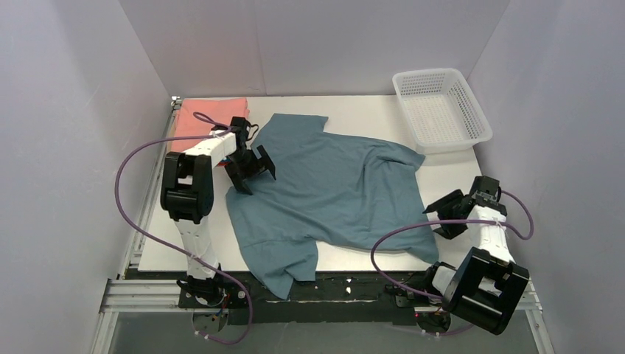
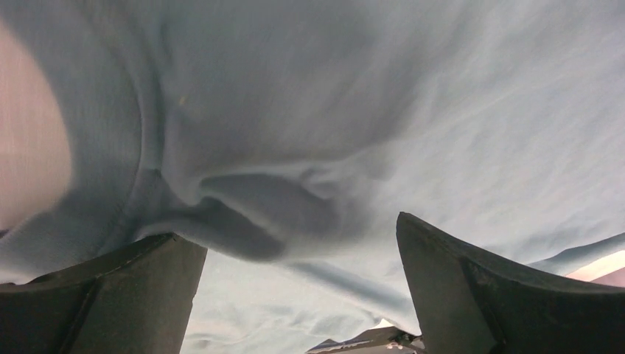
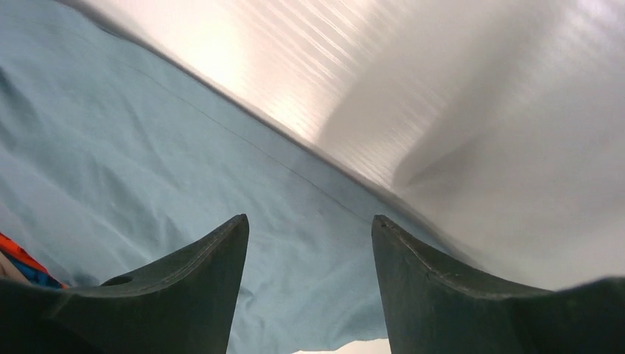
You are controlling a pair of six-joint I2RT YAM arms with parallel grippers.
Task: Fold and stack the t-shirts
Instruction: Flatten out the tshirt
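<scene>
While the salmon-pink t-shirt [image 1: 208, 114] sits folded at the far-left corner, my left gripper [image 1: 254, 173] and right gripper [image 1: 442, 217] gape wide over the blue-grey t-shirt [image 1: 332, 192], not yet folded, mid-counter.

Matt blue-grey cloth t-shirt [image 1: 332, 188], white plastic mesh basket [image 1: 441, 110]

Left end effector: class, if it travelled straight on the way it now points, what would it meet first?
The blue-grey t-shirt. The left end effector is open and a bunched fold of the cloth lies directly ahead between its fingers; how close is hard to judge.
</scene>
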